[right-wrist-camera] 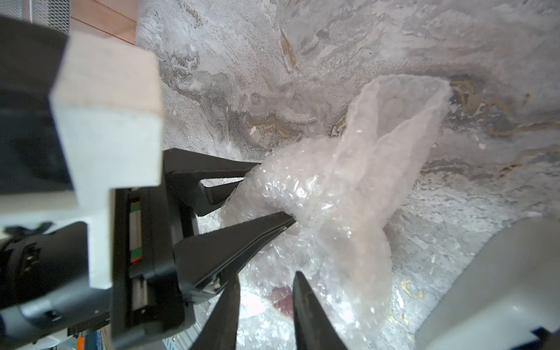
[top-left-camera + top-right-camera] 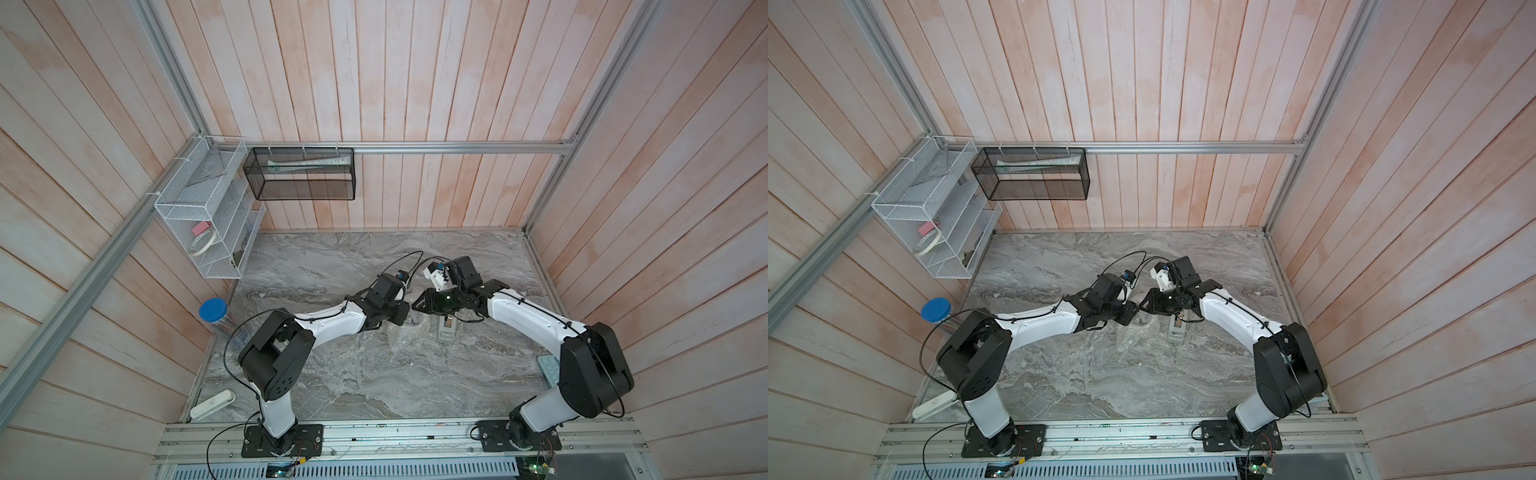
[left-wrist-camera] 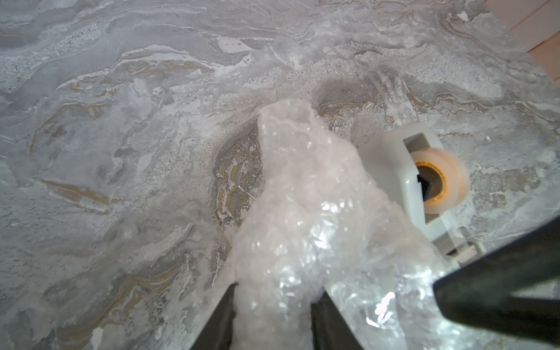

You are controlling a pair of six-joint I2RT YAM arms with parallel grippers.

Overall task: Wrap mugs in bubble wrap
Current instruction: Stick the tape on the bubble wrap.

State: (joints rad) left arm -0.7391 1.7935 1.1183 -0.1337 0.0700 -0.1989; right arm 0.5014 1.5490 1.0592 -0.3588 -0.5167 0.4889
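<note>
Two grippers meet nose to nose near the middle of the table (image 2: 332,374). The left gripper (image 3: 275,289) points toward about 3 o'clock in both top views. Its fingers are squeezed tight on a thick bunch of bubble wrap (image 3: 303,212). The bunch sticks straight out ahead of those fingers like a long tail, so its long way runs the same way the gripper points.

The right gripper (image 1: 266,275) faces it and points toward about 9 o'clock. Its two fingers stand a little apart with wrap between them. I cannot tell if they pinch the wrap or just hang over it.

Just past its fingertips, a dark red patch shows through the wrap. That looks like the mug (image 1: 281,298), lying under the sheet. So the mug sits right at the right gripper's tips and below the held bunch. I think the right arm is the nearer one.

More wrap lies flat on the table at 6 o'clock from both grippers. A grey tape holder (image 2: 446,332) sits just beside it, at about 3 o'clock.
</note>
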